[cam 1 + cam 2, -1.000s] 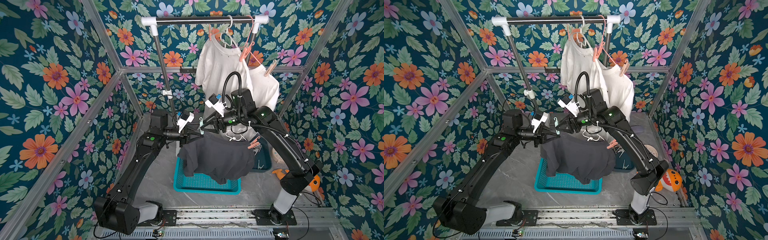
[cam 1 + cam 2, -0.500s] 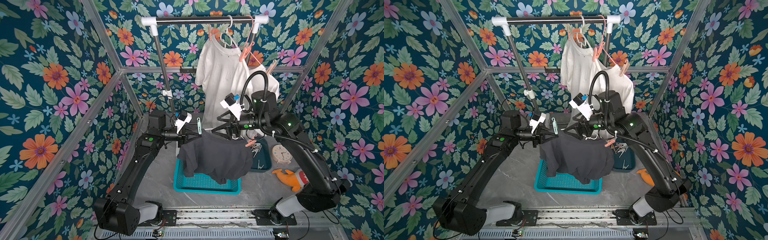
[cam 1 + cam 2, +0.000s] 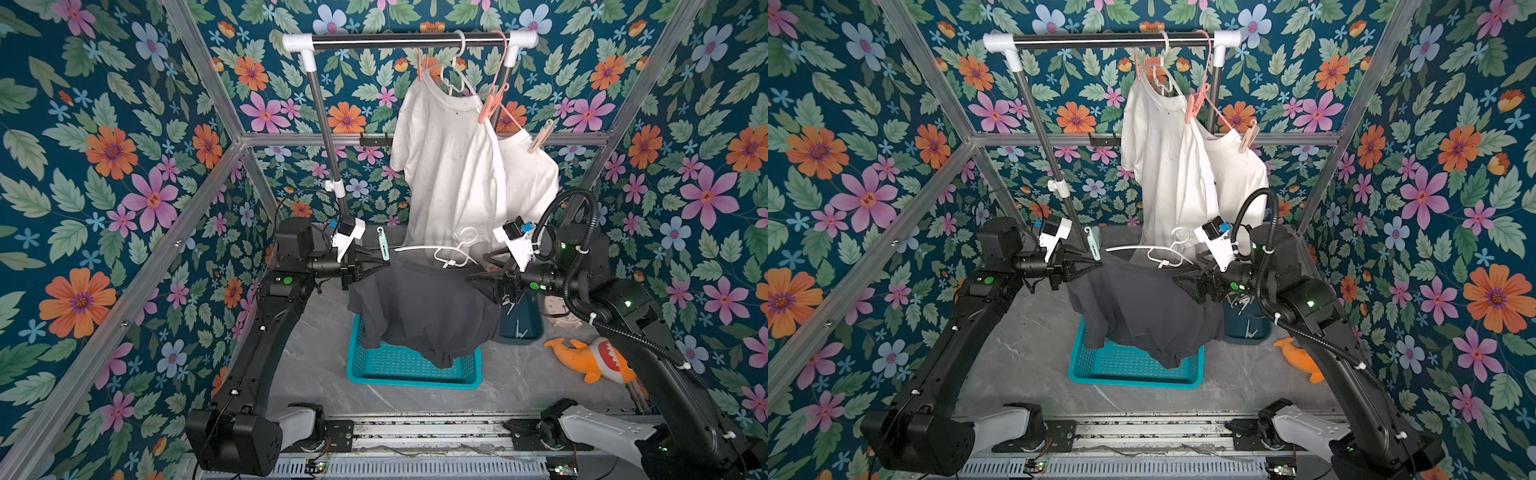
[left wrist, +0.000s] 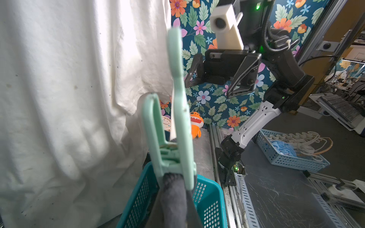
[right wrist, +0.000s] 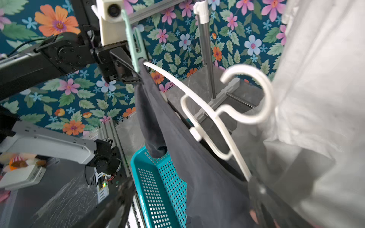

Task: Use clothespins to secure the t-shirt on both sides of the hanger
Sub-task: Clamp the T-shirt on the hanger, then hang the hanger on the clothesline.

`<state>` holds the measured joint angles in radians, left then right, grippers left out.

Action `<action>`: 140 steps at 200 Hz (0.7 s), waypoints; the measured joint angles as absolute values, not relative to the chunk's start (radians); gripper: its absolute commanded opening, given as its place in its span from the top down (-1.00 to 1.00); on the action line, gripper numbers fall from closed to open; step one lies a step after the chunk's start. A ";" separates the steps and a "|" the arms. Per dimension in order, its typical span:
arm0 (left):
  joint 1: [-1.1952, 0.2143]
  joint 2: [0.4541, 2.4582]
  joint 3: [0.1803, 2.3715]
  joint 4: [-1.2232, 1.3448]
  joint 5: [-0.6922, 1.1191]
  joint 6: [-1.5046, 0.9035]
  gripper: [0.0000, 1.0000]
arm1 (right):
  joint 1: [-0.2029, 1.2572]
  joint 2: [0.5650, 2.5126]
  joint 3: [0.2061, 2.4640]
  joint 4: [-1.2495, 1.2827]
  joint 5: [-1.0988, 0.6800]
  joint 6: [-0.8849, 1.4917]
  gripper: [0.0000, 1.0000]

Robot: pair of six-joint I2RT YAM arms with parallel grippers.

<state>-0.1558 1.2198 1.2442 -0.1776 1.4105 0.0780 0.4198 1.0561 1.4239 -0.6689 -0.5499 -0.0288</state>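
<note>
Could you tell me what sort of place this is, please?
Most likely a robotics lab cell dressed as a laundry corner: floral wallpaper on an aluminium frame, a clothes rail with white shirts, and, in the left wrist view, a keyboard outside the cell.

white shirts (image 3: 449,166) crowding behind hanger (image 5: 216,115), basket (image 3: 415,380) below

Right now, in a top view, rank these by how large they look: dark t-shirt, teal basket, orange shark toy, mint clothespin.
1. dark t-shirt, held up nearer the camera
2. teal basket, partly hidden beneath the shirt
3. orange shark toy
4. mint clothespin, clearly smallest
</note>
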 measured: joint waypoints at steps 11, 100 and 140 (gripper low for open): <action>-0.148 1.211 1.239 -0.162 1.420 0.068 1.00 | 0.386 1.006 1.348 -0.636 -0.575 -0.023 -0.82; -0.097 1.198 1.231 -0.083 1.492 -0.001 1.00 | 0.237 0.756 1.020 -0.511 -0.691 0.025 -0.81; -0.082 1.207 1.250 -0.063 1.514 -0.030 1.00 | 0.149 0.714 0.855 -0.358 -0.756 0.082 -0.78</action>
<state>-0.0822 1.2068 1.2503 -0.0628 1.5139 -0.0299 0.1490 0.7139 0.8547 -0.3576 -0.7559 0.0818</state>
